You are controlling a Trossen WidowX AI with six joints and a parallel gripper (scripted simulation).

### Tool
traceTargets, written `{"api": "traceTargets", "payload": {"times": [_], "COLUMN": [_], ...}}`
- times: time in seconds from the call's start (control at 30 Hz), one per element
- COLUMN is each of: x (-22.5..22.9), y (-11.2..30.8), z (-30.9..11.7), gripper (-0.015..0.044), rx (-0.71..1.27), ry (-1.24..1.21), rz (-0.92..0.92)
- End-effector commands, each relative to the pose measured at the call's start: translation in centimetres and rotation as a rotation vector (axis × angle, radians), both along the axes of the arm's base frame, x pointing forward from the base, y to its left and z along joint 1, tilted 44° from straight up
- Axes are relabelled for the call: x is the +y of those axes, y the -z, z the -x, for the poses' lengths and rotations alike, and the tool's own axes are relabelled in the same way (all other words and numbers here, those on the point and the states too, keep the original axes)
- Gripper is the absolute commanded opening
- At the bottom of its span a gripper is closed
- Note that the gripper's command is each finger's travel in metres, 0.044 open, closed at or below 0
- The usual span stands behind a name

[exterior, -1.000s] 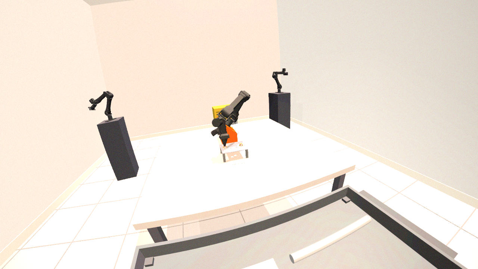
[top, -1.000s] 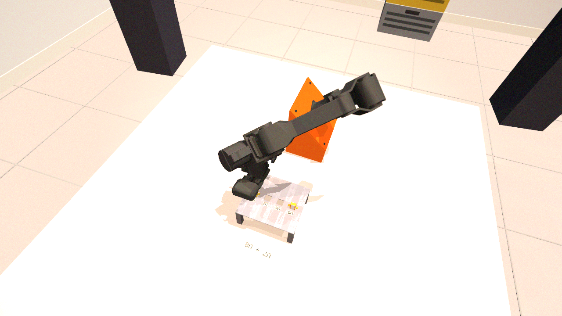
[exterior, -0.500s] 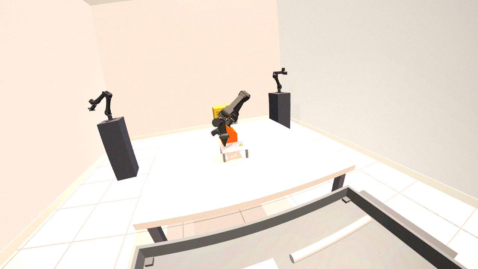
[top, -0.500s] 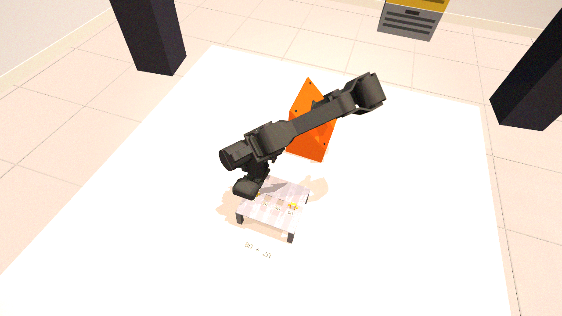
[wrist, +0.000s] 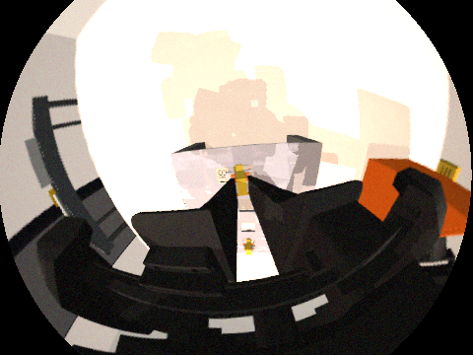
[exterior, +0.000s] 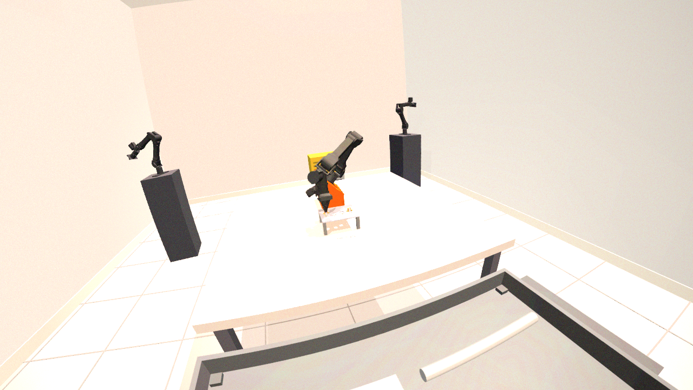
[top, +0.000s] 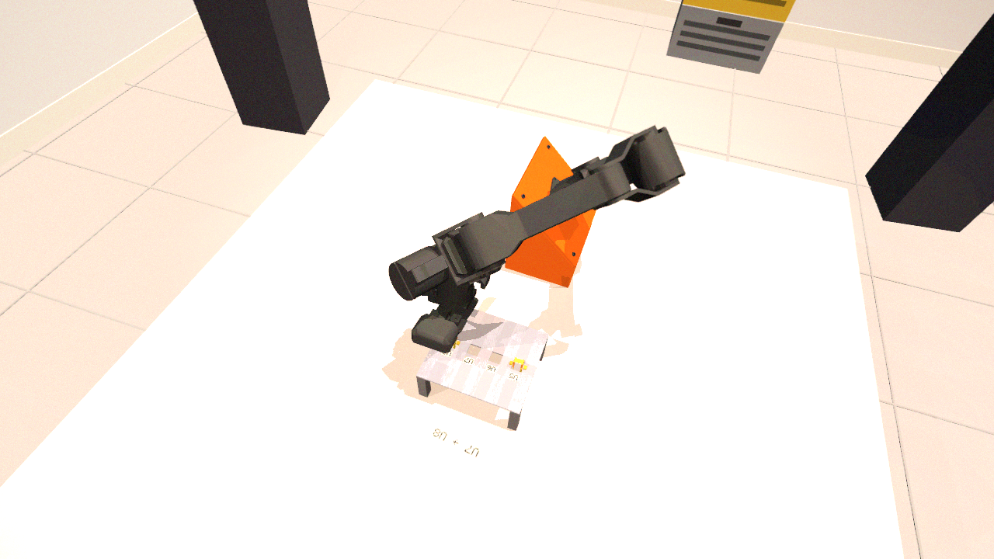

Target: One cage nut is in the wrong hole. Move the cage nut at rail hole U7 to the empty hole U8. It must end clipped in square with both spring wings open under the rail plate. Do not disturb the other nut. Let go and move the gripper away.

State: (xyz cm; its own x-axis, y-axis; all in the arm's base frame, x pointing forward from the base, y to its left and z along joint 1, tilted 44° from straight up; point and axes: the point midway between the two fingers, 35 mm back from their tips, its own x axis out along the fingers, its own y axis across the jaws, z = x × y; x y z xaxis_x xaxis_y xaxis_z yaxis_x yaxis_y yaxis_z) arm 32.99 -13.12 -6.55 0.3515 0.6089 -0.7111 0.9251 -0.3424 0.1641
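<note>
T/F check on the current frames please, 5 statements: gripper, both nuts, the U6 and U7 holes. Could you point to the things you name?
1. The gripper [exterior: 325, 212] [wrist: 242, 189] is open and holds nothing. False: it is shut on a cage nut [top: 456, 343] [wrist: 240, 177].
2. Hole U7 [top: 474, 349] has no nut in it. True.
3. The other nut [top: 517, 364] [exterior: 348, 209] [wrist: 248, 245] sits at U6. False: it sits at U5.
4. Hole U6 [top: 496, 357] [wrist: 248, 227] has no nut in it. True.
5. The held nut is at the U8 end of the rail plate [top: 479, 389] [exterior: 341, 216] [wrist: 202, 160]. True.
</note>
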Motion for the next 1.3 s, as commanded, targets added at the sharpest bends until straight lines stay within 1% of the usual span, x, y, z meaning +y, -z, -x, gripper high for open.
{"api": "traceTargets", "payload": {"times": [0.0, 1.27], "x": [0.21, 0.31], "y": [0.09, 0.16], "z": [0.22, 0.38], "gripper": [0.0026, 0.0026], "rx": [0.000, -0.025], "ry": [0.010, 0.034], "rz": [-0.007, -0.002]}}
